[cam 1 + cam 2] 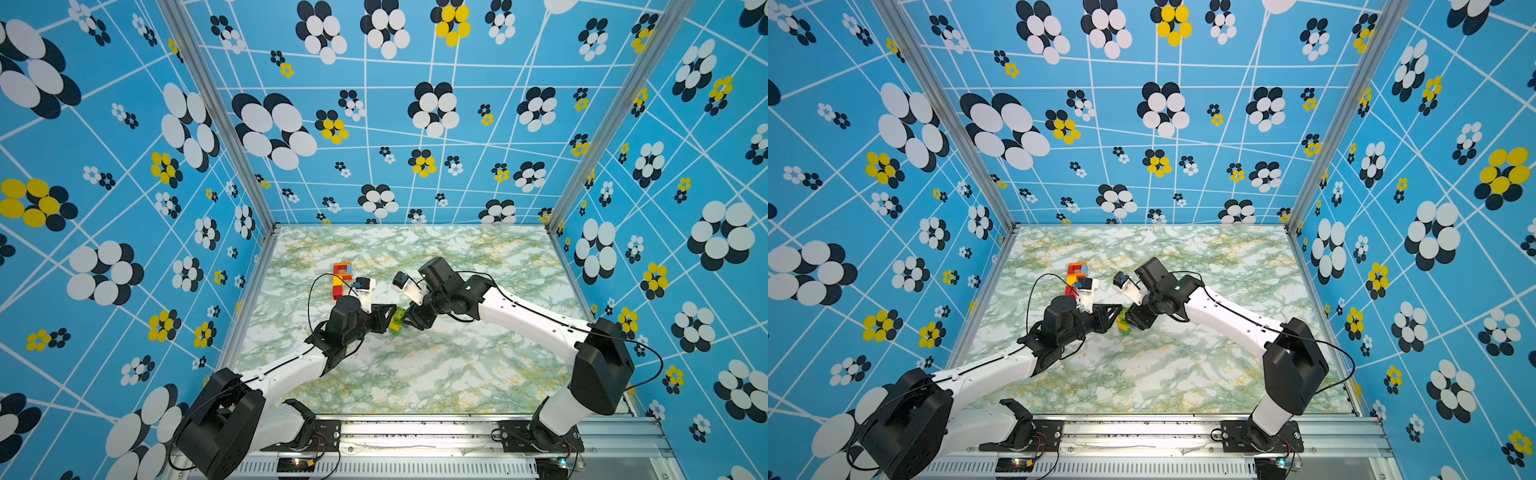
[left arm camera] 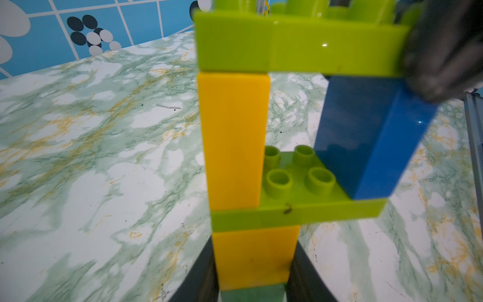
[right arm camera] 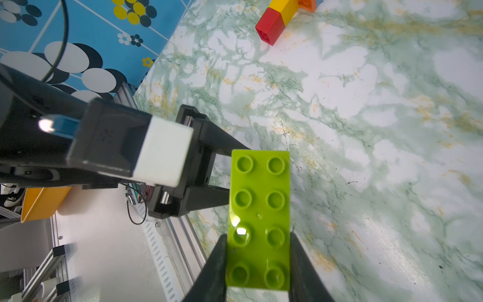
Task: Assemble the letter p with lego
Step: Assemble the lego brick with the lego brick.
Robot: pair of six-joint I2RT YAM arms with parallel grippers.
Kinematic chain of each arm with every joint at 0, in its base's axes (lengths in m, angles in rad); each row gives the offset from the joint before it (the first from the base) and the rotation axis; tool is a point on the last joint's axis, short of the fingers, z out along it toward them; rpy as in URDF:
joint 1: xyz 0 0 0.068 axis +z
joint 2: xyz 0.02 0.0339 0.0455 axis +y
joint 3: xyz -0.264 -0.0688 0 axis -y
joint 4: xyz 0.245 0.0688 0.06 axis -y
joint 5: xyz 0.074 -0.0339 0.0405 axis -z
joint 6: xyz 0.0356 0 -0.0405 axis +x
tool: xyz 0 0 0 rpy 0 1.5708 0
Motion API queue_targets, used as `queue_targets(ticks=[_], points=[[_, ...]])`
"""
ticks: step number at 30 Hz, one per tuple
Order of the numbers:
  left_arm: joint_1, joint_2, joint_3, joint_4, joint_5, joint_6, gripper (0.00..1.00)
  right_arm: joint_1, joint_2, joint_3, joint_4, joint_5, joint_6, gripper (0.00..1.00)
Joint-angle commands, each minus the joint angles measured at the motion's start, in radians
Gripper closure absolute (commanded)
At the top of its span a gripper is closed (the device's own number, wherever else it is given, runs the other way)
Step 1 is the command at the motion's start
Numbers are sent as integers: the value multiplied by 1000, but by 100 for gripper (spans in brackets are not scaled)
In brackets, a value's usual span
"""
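Left wrist view: P-shaped build (image 2: 287, 125) seen close up, held clear above the counter (image 2: 78, 157).
Stem: yellow brick (image 2: 254, 258) at the foot, a second yellow brick (image 2: 234, 138) above it, dark green brick (image 2: 252, 295) just visible below the foot.
Loop: lower lime plate (image 2: 298, 214) and upper lime plate (image 2: 300, 47) joined on the far side by a blue brick (image 2: 371, 136); gap between yellow and blue left open, so outline reads as a P.
Left gripper (image 2: 254, 266): closed on the lower yellow brick, one finger on each side.
Right gripper (image 3: 258, 261): closing across the end of the upper lime plate (image 3: 260, 209), studs facing its wrist camera; dark fingertip at the plate's end also visible from the left wrist.
Location: both top views place the build (image 1: 398, 323) between the two grippers, near the counter's middle.
Second assembly: red, yellow, orange and light blue bricks (image 1: 341, 279) lying on the counter beyond the left gripper, well apart from the build; untouched by either gripper.
Progress (judgement): letter shape essentially complete; top plate apparently seated, though seam tightness cannot be confirmed.
Remaining (judgement): final press if needed, then release and set the letter down on the counter.
Risk: joints may part if the grippers pull in opposing directions.
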Motion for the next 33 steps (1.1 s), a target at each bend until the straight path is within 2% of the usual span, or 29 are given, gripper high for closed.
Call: queue_targets(ticks=[1,7,12,16,22,23,27,33], points=[[-9,59,-47,-262,-22,32,70,7,27,-8,8,-7,-4,45],[-9,63,-47,-262,-22,32,69,12,43,-13,0,6,-10,51],[-9,63,-45,-263,-22,31,69,14,52,-10,-2,6,-9,62],[-9,59,-45,-263,-25,29,67,16,54,-7,-1,1,-7,67],[-10,41,-37,-246,-20,21,58,16,55,-3,-6,-3,-6,75],[-8,32,-35,-235,-13,17,51,16,55,-3,-6,-4,-6,77],[5,-4,-11,-226,16,28,41,16,47,0,-10,-10,-1,78],[88,-94,-10,-193,67,66,27,7,36,29,-45,-24,9,78]])
